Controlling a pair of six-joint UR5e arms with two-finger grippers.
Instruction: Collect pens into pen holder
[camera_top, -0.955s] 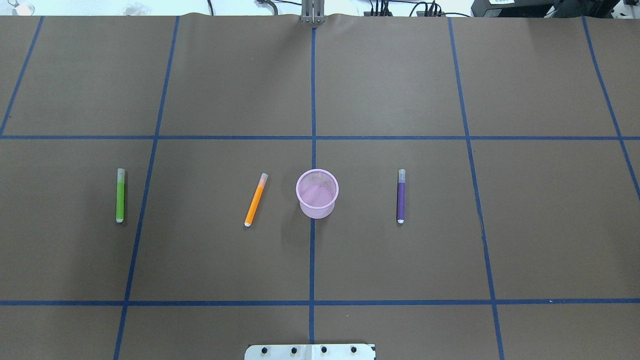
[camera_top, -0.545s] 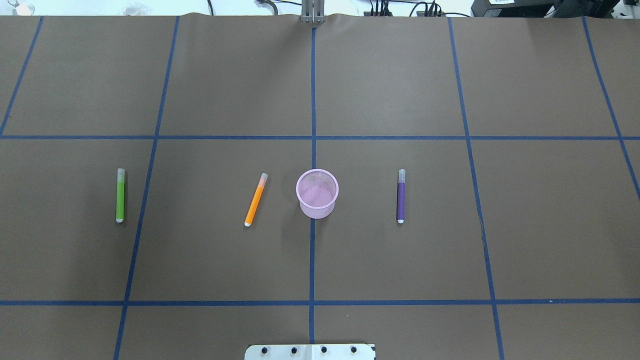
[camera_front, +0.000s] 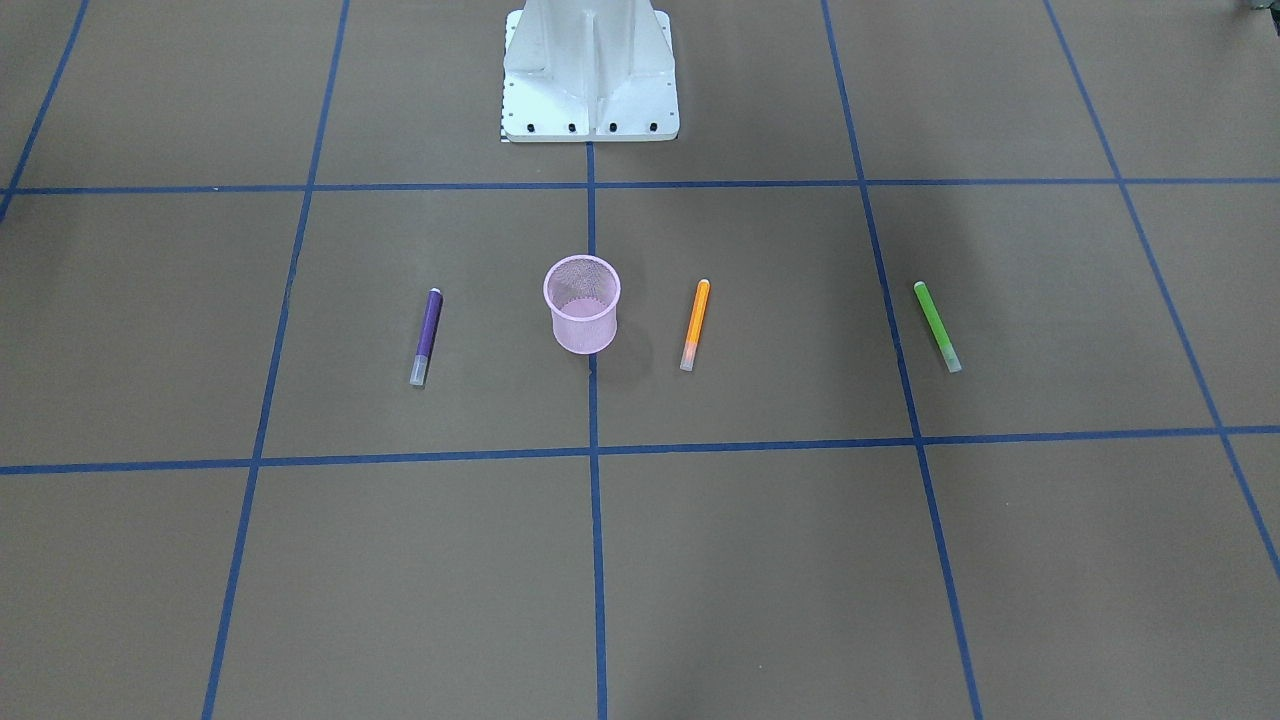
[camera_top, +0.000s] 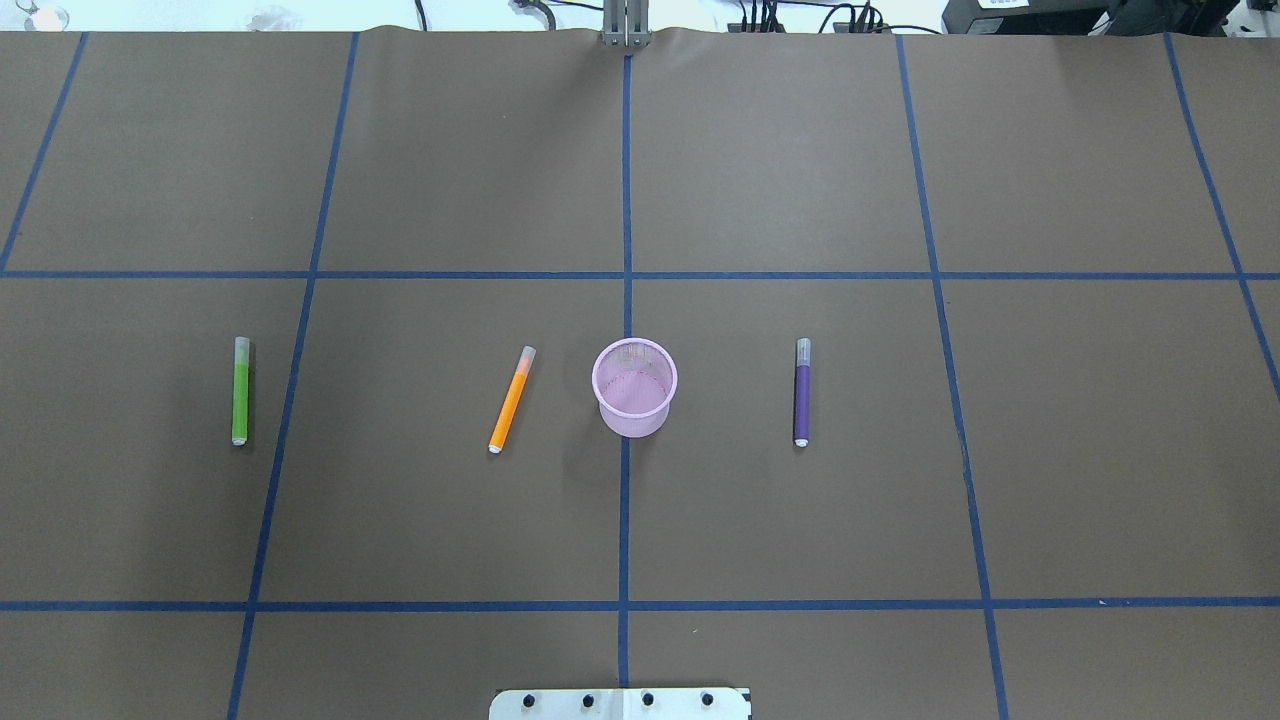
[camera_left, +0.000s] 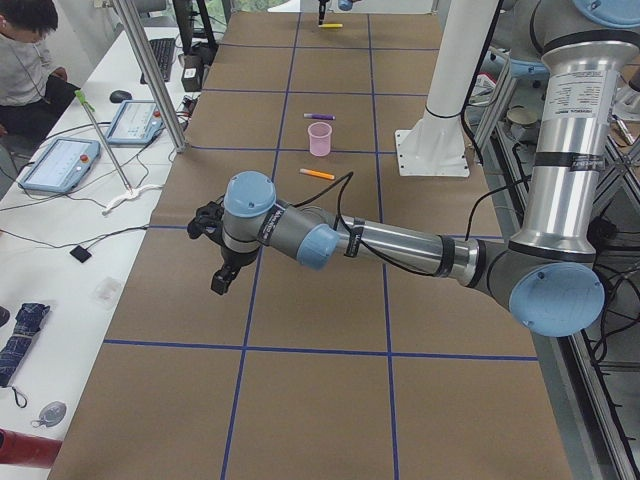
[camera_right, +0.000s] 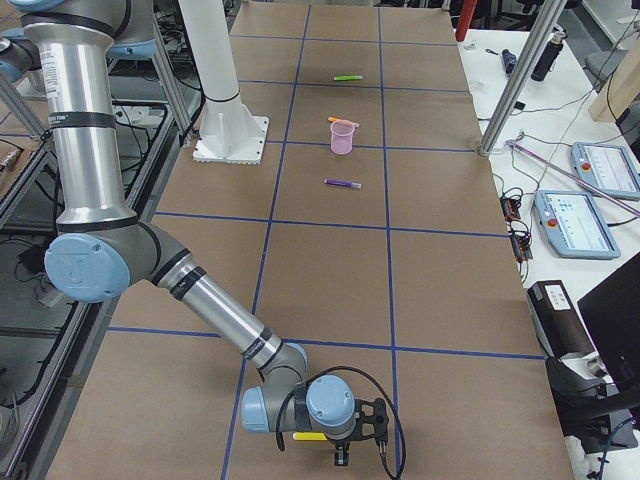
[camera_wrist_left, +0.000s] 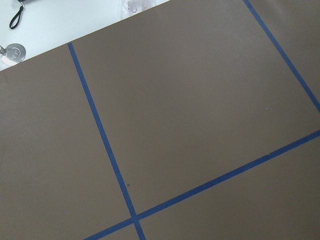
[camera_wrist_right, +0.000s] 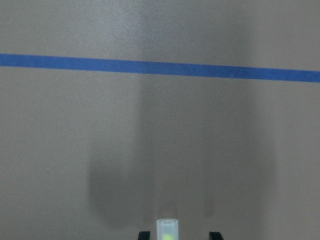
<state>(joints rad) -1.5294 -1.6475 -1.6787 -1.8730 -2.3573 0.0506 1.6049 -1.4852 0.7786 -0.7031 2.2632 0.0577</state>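
The pink mesh pen holder (camera_top: 634, 388) stands upright at the table's middle. The orange pen (camera_top: 511, 400) lies just left of it, the green pen (camera_top: 240, 391) far left, and the purple pen (camera_top: 802, 392) to its right. All three lie flat on the brown paper. Neither arm is in the overhead view. The left gripper (camera_left: 218, 283) hangs over the table's left end, far from the pens. The right gripper (camera_right: 343, 460) hangs over the right end. The left is open and the right is partly open. The right wrist view shows a pale tube end (camera_wrist_right: 167, 230) with yellow-green inside at its bottom edge.
The robot's white base plate (camera_top: 620, 703) sits at the near table edge behind the holder. Blue tape lines grid the brown paper. A person (camera_left: 25, 60), tablets (camera_left: 60, 165) and metal posts (camera_left: 150, 75) stand beside the far long edge.
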